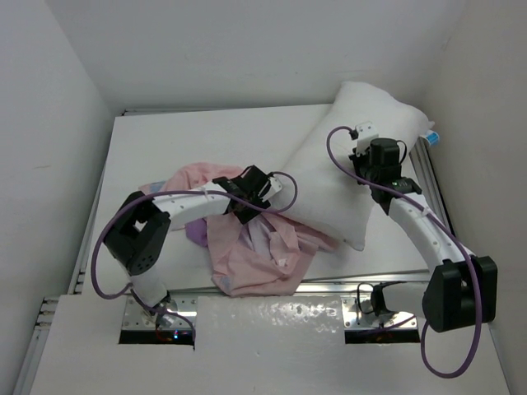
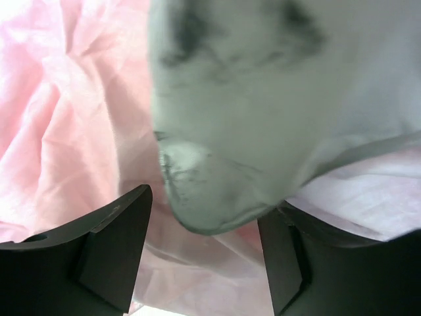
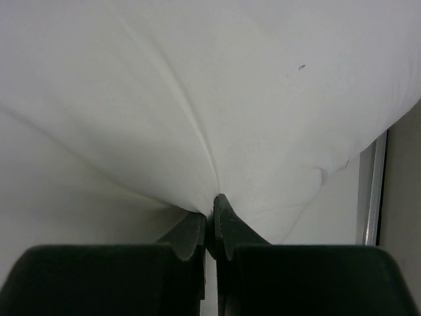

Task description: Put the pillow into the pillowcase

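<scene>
The plump white pillow [image 1: 346,156] lies slanted at the back right of the table, its blue tag [image 1: 430,137] by the right wall. Its lower corner rests on the crumpled pink pillowcase [image 1: 251,251] in the middle. My right gripper [image 1: 372,183] is shut on a pinch of the pillow's right edge; the wrist view shows the pillow [image 3: 210,99] creased into the closed right gripper [image 3: 212,205]. My left gripper [image 2: 204,257] is open over the pillowcase [image 2: 72,131], its fingers [image 2: 112,243] apart. A corner of the pillow [image 2: 217,191] hangs just above the gap.
White walls close in the table on the left, back and right. A metal rail [image 1: 428,177] runs along the right edge and another [image 1: 346,284] along the near edge. A purple patch of the pillowcase [image 1: 195,233] shows by the left arm.
</scene>
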Tool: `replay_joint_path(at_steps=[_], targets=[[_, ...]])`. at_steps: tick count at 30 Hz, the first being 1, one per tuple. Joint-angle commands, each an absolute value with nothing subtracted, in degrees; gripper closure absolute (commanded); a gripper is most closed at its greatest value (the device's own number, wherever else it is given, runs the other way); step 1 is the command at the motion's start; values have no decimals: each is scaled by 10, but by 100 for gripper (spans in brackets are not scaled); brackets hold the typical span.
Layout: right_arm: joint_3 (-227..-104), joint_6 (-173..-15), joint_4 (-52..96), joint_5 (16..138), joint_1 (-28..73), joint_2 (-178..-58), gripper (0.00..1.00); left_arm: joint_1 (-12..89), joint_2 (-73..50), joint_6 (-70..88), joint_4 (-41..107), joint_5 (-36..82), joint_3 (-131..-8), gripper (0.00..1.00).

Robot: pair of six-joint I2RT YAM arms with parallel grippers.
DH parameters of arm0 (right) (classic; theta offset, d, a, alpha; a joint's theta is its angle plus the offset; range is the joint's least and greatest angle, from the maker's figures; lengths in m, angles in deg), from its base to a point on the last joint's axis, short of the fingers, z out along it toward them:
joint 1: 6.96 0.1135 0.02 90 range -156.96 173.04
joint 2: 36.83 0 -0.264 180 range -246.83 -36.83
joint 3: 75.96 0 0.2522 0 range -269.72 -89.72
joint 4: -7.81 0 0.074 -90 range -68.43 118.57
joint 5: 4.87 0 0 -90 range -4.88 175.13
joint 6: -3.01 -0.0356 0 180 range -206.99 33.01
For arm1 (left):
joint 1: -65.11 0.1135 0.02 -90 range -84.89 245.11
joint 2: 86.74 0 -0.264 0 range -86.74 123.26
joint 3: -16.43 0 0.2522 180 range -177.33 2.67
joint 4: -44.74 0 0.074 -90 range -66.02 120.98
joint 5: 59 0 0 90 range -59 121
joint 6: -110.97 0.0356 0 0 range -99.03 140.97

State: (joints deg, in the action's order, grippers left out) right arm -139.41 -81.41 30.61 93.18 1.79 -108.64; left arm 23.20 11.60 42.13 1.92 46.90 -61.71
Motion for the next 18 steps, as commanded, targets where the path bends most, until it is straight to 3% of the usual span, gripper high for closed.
replay_joint_path(at_steps=[1, 3, 6, 7, 8, 11, 12, 13, 15, 18], targets=[[-1388, -827, 290, 915, 17, -1069, 100, 235, 104, 424, 25, 492, -608, 41], [-1386, -827, 290, 910, 16, -1070, 100, 237, 120, 424, 24, 480, -608, 47], [-1382, -826, 292, 910, 16, -1069, 100, 239, 149, 420, 0, 439, -622, 65], [-1381, -824, 293, 910, 16, -1069, 100, 240, 156, 419, -5, 431, -627, 75], [-1379, -822, 293, 911, 16, -1070, 100, 240, 171, 410, -18, 432, -645, 100], [-1378, -801, 298, 889, 16, -1074, 95, 248, 176, 405, -43, 437, -688, 100], [-1382, -787, 307, 875, 17, -1082, 67, 252, 171, 403, -46, 437, -701, 100], [-1397, -779, 330, 848, 17, -1086, 53, 260, 164, 402, -51, 432, -712, 100], [-1420, -746, 362, 802, 24, -1097, 36, 291, 146, 398, -63, 423, -749, 100], [-1455, -708, 394, 725, 47, -1089, 28, 351, 128, 385, -74, 392, -784, 100]])
